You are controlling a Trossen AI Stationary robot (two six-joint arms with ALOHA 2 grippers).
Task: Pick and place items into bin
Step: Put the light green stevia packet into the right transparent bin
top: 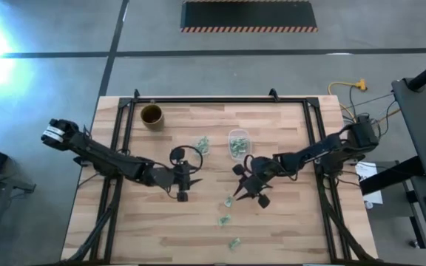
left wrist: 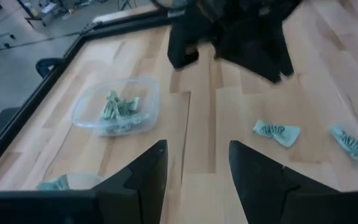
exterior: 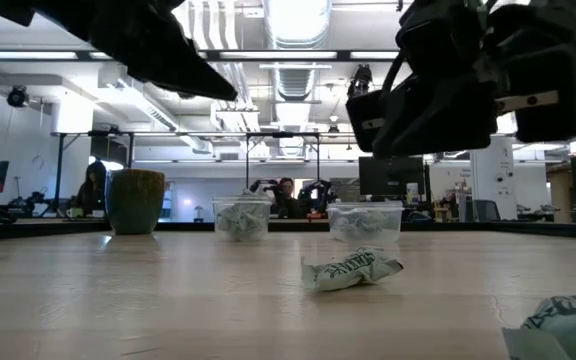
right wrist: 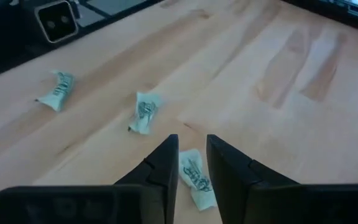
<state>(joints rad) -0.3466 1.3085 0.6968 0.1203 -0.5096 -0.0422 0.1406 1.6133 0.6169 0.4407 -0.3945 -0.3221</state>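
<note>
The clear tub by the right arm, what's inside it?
The clear tub holds a small heap of green-and-white wrappers. How many are in it cannot be told, since they lie piled on each other.

A light wooden table [top: 287,222] of butcher-block planks is seen, edged at the back and sides by a black metal frame [top: 213,102]. A brown round cup [top: 151,115] is set near its back left corner. Two clear plastic tubs [top: 238,142] holding green-and-white pieces are placed mid-table, side by side. Three loose green-and-white wrapper pieces [top: 225,220] are scattered on the bare boards nearer the front, well apart from each other.
</note>
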